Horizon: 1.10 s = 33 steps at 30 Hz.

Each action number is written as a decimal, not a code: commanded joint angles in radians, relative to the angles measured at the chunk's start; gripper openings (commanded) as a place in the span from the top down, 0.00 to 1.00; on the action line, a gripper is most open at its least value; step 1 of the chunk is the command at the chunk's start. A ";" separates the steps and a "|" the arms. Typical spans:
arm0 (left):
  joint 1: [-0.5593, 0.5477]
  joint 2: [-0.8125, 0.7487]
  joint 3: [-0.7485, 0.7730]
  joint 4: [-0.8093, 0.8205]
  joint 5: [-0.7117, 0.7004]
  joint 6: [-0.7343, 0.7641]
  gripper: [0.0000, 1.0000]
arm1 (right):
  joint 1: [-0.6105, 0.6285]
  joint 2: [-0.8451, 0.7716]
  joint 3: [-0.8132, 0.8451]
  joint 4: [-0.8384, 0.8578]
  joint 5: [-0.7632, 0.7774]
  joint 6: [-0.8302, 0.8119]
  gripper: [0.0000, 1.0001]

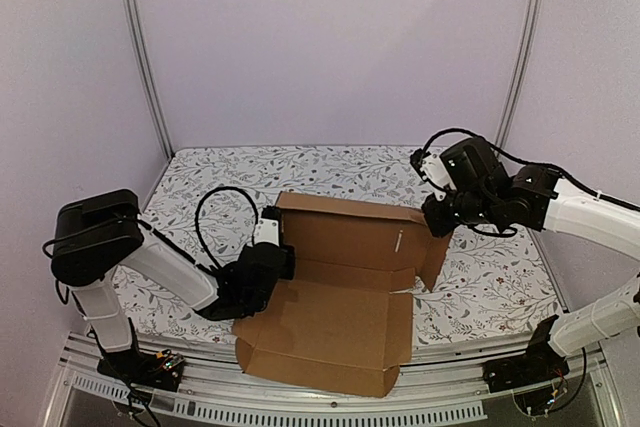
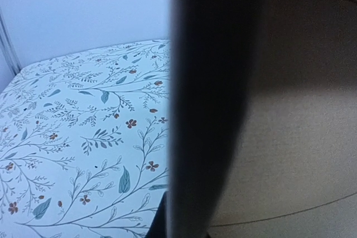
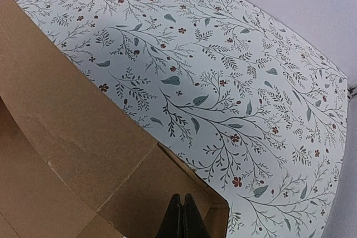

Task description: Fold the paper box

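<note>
Fingers of your right gripper [image 3: 181, 207] are pressed together with nothing between them, their tips over the end flap at the far right corner of the plain brown corrugated cardboard box [image 1: 330, 317]; you cannot tell whether they touch the flap. Your left gripper [image 1: 283, 255] is closed too, at the box's left edge, where the flat panel meets the raised one. In its wrist view a blurred dark band fills the middle, with cardboard to its right and cloth to its left, so you cannot tell whether any cardboard is pinched. The box lies between the two arms on the white tablecloth printed with leaves and flowers [image 1: 220, 172]. It is a half-open sheet: the large near panel lies flat and reaches past the table's near edge over the metal rail [image 1: 430, 387], the far panel tilts up, and a short flap stands at the right end.
</note>
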 commanded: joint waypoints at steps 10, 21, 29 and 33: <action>-0.024 0.020 0.019 -0.068 -0.030 -0.064 1.00 | -0.007 -0.002 -0.144 0.164 -0.092 0.128 1.00; -0.039 0.028 0.030 -0.084 -0.021 -0.067 1.00 | -0.007 -0.015 -0.222 0.429 -0.160 0.300 1.00; -0.041 0.015 0.037 -0.100 0.001 -0.121 1.00 | -0.004 -0.001 -0.337 0.671 -0.146 0.446 1.00; -0.041 -0.005 0.050 -0.157 0.038 -0.176 1.00 | 0.011 0.003 -0.374 0.785 -0.132 0.495 1.00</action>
